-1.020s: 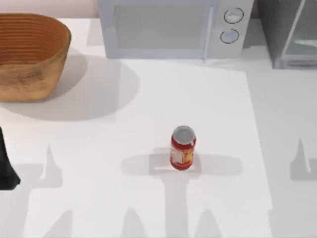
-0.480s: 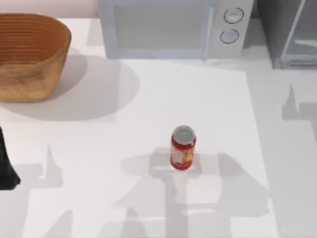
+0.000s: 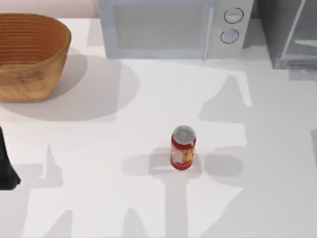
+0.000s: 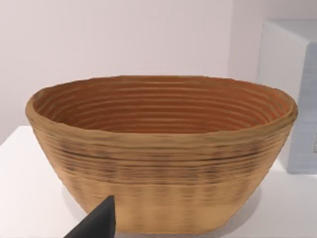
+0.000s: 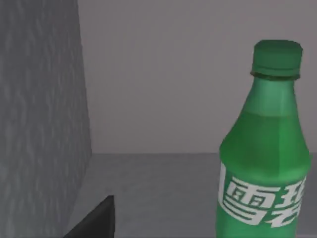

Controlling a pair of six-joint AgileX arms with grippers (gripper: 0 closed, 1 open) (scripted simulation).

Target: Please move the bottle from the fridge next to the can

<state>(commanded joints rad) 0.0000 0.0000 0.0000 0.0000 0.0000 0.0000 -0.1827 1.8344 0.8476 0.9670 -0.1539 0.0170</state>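
Observation:
The red can [image 3: 183,148] stands upright near the middle of the white table. At the back right corner is the dark grey fridge [image 3: 290,32] with its glass-paned door. In the right wrist view the green bottle [image 5: 265,163] stands upright on the fridge's grey floor, with a grey inner wall [image 5: 39,114] beside it. A dark part of my right gripper [image 5: 96,220] shows close to the camera, apart from the bottle. My left arm [image 3: 7,166] is parked at the table's left edge, and a dark part of its gripper [image 4: 96,223] faces the basket.
A woven basket [image 3: 29,54] sits at the back left, shown close up as the basket [image 4: 158,153] in the left wrist view. A pale microwave [image 3: 173,27] with two round knobs stands at the back centre, left of the fridge. Open table surface surrounds the can.
The arm shadows on the right half of the table have shifted from the front towards the back, near the fridge. The can, basket and left arm have not moved.

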